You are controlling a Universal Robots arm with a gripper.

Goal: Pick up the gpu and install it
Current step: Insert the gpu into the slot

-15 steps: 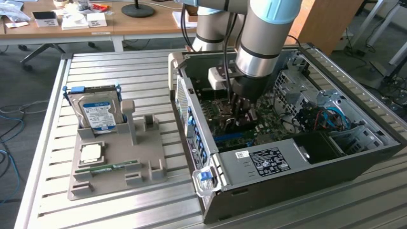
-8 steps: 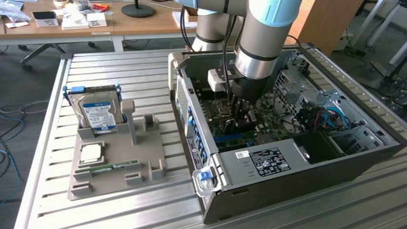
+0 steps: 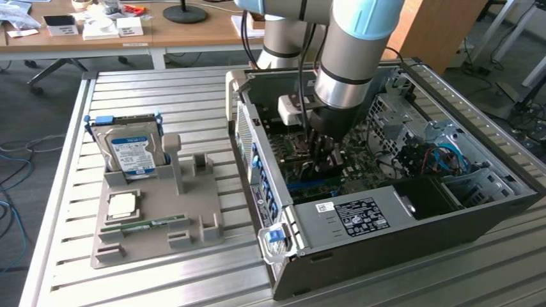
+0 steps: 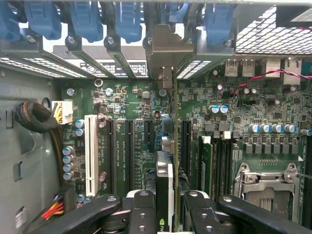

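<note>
My gripper (image 3: 328, 146) is down inside the open computer case (image 3: 401, 224), over the motherboard. In the wrist view the gripper (image 4: 165, 207) is shut on the gpu (image 4: 165, 170), which shows edge-on as a thin dark card with a pale strip between the black fingers (image 4: 141, 209). The card stands upright above the motherboard's dark expansion slots (image 4: 146, 146). Its silver bracket (image 4: 165, 51) reaches up to the case's rear slot openings, between the blue latches (image 4: 129, 19). Whether the card's edge sits in a slot is hidden.
Beside the case on the exterior view's left, a grey holder tray (image 3: 153, 246) carries a silver hard drive (image 3: 132, 152), a square chip (image 3: 122, 204) and a green memory stick (image 3: 145, 224). Inside the case are a white slot (image 4: 90, 153), a CPU socket (image 4: 265, 185) and a sleeved cable bundle (image 4: 34, 117).
</note>
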